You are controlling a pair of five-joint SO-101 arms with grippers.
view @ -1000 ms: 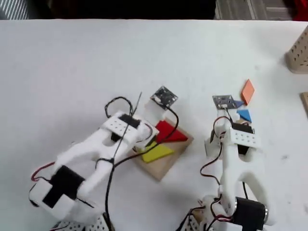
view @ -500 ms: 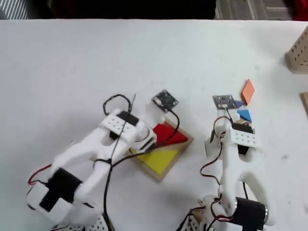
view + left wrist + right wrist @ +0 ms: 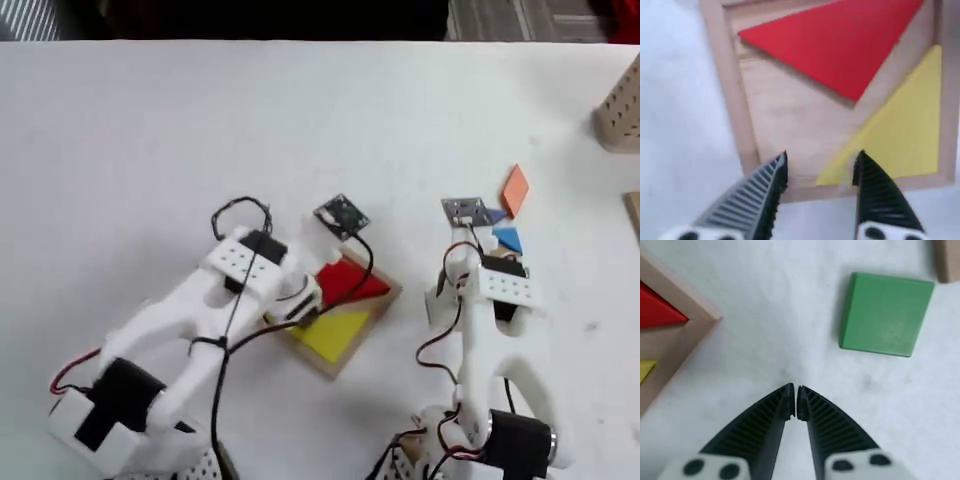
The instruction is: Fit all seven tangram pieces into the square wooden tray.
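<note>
A white table [image 3: 200, 120] fills the high view. At its right edge stands a pale wooden block [image 3: 622, 112] dotted with rows of holes. Nearer along that same edge a wooden sliver [image 3: 634, 215] pokes in. The right wrist view catches a wooden corner [image 3: 946, 260] resting on the table, possibly the same piece.

Two white arms [image 3: 190, 310] with black motor blocks [image 3: 515, 437], thin red and black wires [image 3: 222, 385] and plates with little holes [image 3: 505, 287]. Pointy ribbed fingers [image 3: 765, 425], mostly black; one left finger [image 3: 757, 195] looks grey
</note>
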